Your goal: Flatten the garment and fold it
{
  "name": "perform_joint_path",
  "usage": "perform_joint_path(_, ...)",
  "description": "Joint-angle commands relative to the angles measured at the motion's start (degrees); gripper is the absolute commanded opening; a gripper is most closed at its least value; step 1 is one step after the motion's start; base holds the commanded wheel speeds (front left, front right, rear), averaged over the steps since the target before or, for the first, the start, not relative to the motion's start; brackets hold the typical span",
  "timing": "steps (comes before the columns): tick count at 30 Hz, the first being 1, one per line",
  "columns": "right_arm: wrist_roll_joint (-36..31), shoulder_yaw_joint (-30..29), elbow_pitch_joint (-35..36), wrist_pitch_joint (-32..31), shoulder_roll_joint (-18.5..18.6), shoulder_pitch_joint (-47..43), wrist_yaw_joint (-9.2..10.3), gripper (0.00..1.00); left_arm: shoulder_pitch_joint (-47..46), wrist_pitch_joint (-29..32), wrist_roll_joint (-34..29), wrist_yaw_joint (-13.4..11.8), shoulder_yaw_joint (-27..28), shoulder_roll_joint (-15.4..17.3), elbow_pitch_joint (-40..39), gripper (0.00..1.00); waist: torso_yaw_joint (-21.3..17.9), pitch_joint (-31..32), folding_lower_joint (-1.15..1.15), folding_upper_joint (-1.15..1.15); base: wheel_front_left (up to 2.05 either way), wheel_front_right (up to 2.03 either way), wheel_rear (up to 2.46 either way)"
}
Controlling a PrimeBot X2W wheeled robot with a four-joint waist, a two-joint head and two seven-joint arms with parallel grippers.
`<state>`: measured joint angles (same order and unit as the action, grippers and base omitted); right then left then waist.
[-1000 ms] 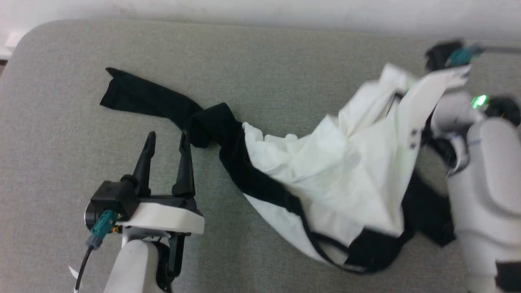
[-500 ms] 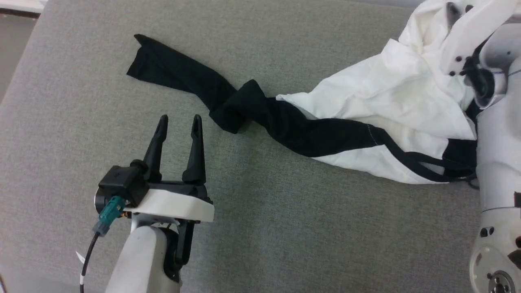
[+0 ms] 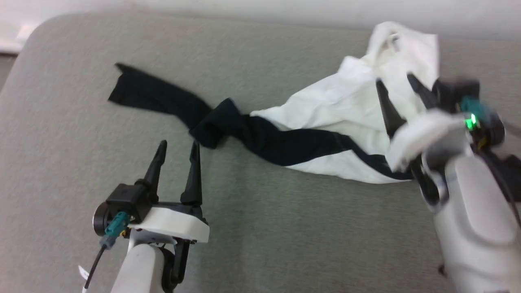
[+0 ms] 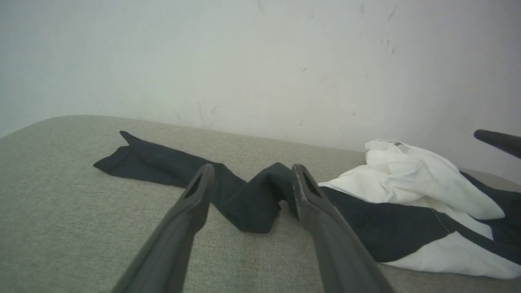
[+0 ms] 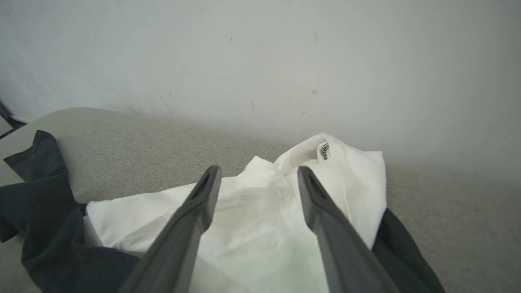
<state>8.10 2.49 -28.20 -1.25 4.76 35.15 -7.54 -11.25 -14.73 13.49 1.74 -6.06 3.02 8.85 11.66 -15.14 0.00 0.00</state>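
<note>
The left gripper sat low in the head view at about 7 o'clock, its two dark fingers spread apart with nothing between them, tips pointing toward 12 o'clock. Just beyond those tips, toward 1 o'clock, lay a bunched knot of the black sleeve, apart from the fingers; from that knot the sleeve ran flat out toward 10 o'clock to its cuff. The right gripper stood at about 3 o'clock in the head view, blurred, its fingers likewise parted and gripping nothing, tips over the white body of the garment. In the right wrist view the white cloth lay crumpled under and between the parted fingers, with a small lettered tag at its far edge near 12 o'clock. The garment rested unfolded on the grey fabric surface, white body heaped toward 2 o'clock, a black band crossing it from the knot toward 4 o'clock. A pale wall rose behind the surface.
</note>
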Motion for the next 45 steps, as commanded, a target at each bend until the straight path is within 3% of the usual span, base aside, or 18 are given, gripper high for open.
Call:
perform_joint_path(1, 1.2, 1.0, 4.8, 1.9, 1.4, -5.7, 0.05, 1.00, 0.3, -0.3, -1.1, 0.9, -0.5, 0.4, 0.8, 1.00, -6.7, 5.4, 0.00, 0.00, 0.00, 0.00, 0.00)
perform_joint_path(7, 1.9, 0.6, 15.0, 2.6, 0.7, -17.2, 0.05, 1.00, -3.2, 2.2, -3.9, 3.0, -4.7, 2.3, 3.8, 1.00, -11.1, 5.5, 0.00, 0.00, 0.00, 0.00, 0.00)
perform_joint_path(15, 3.2, 2.4, 25.0, -1.2, -1.4, -28.5, 0.05, 1.00, -13.5, 18.6, -6.1, 5.1, -11.3, 6.5, 12.0, 1.00, -17.5, 3.9, 0.00, 0.00, 0.00, 0.00, 0.00)
perform_joint_path(26, 5.0, 4.2, 29.4, -2.5, -1.9, -30.5, 0.05, 1.00, -20.9, 40.2, -1.0, 5.7, -16.2, 9.8, 15.4, 1.00, -21.6, 0.3, 0.00, 0.00, 0.00, 0.00, 0.00)
perform_joint_path(33, 5.6, 4.4, 29.4, -2.5, -1.9, -30.6, 0.05, 1.00, -21.4, 48.2, 0.5, 5.7, -17.2, 10.8, 14.9, 1.00, -21.6, -0.5, 0.00, 0.00, 0.00, 0.00, 0.00)
perform_joint_path(34, 5.7, 4.5, 29.4, -2.5, -1.9, -30.6, 0.05, 1.00, -21.3, 48.3, 0.7, 5.7, -17.5, 10.8, 14.1, 0.96, -21.5, -0.5, 0.00, 0.00, 0.00, 0.00, 0.00)
perform_joint_path(35, 5.8, 4.6, 29.5, -2.5, -1.9, -30.6, 0.05, 1.00, -21.2, 48.2, 0.8, 5.7, -17.7, 10.9, 13.4, 0.46, -21.3, -0.5, 0.00, 0.00, 0.00, 0.00, 0.00)
perform_joint_path(37, 6.0, 4.7, 29.6, -2.4, -1.9, -30.5, 0.05, 1.00, -20.9, 47.5, 1.0, 5.7, -18.2, 11.1, 11.9, 0.00, -21.0, -0.4, 0.00, 0.00, 0.00, 0.00, 0.00)
perform_joint_path(45, 6.0, 3.9, 29.6, -3.2, -1.9, -31.1, 0.05, 1.00, -17.4, 44.7, 3.0, 5.7, -20.4, 11.9, 5.1, 0.00, -18.6, 1.2, 0.00, 0.00, 0.00, 0.00, 0.00)
